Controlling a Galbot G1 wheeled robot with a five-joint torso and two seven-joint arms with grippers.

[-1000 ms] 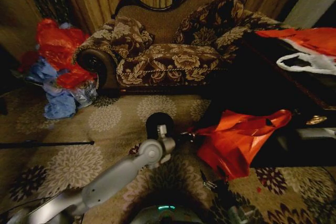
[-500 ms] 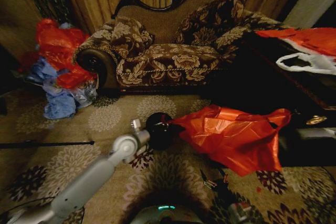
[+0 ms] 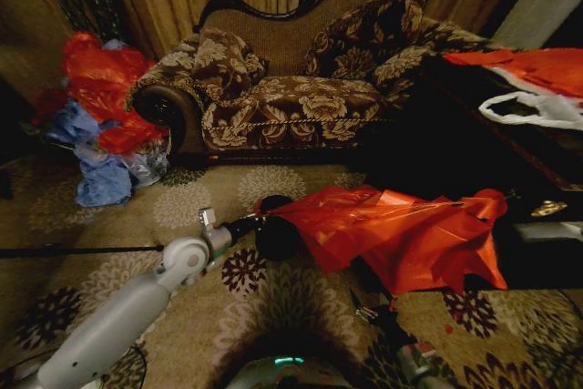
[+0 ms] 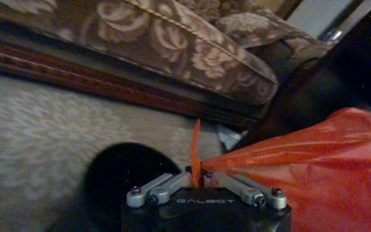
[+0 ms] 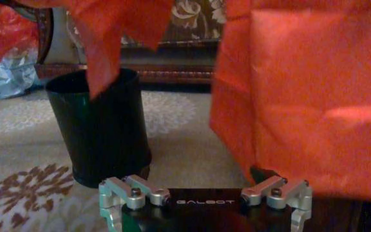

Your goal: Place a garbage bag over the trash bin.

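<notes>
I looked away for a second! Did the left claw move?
Yes. The left claw, pinching the red bag, slid toward the robot's left across the bin, which stayed put on the rug, and spread the bag out wider.

You see the garbage bag [image 3: 401, 234], glossy, crinkled red plastic, stretched wide above the carpet, its left corner drawn to a point just over the trash bin [image 3: 276, 234] and its right part hanging lower. The trash bin, a plain black cylinder with an open round rim, stands upright on the patterned carpet, near the sofa.
</notes>
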